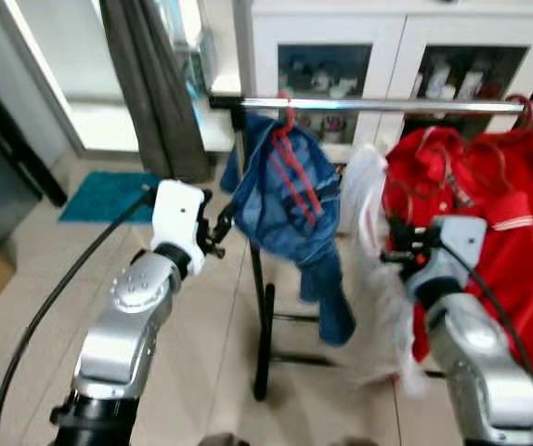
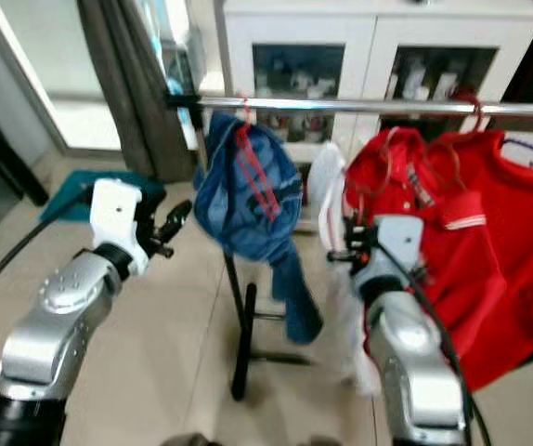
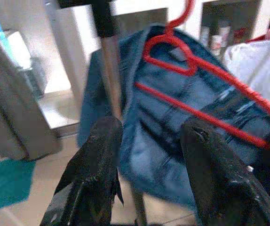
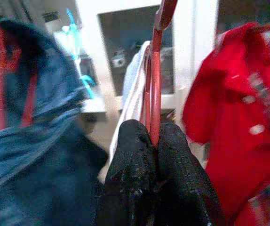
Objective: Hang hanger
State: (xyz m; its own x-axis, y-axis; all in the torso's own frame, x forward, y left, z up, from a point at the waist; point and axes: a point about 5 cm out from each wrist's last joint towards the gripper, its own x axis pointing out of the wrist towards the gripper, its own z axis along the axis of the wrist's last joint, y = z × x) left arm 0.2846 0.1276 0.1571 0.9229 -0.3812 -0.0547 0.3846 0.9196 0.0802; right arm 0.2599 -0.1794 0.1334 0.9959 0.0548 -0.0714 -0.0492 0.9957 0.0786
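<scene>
1. Currently we have our right gripper [image 4: 156, 141] clenched on a red hanger [image 4: 156, 70] that carries a white garment [image 1: 369, 200]; its two black fingers pinch the thin red bar between them.
2. We hold this hanger up near the chrome rail [image 1: 387, 106], in the gap between the blue jeans [image 1: 285, 190] on the left and the red shirts [image 1: 489, 214] on the right.
3. We cannot tell whether its hook already sits over the rail; the top of the hanger runs out of the right wrist view and is blurred in the head views.
4. Our left gripper [image 3: 149, 136] is spread wide and grasps nothing; it hovers just beside the jeans, near the rack's upright post [image 3: 111, 80].
5. Already done, as we judge it: the jeans hang on their own red hanger [image 3: 191, 70], and the shirts hang further right.
6. Left to do, we judge: settle the hook on the rail, then let go.
</scene>
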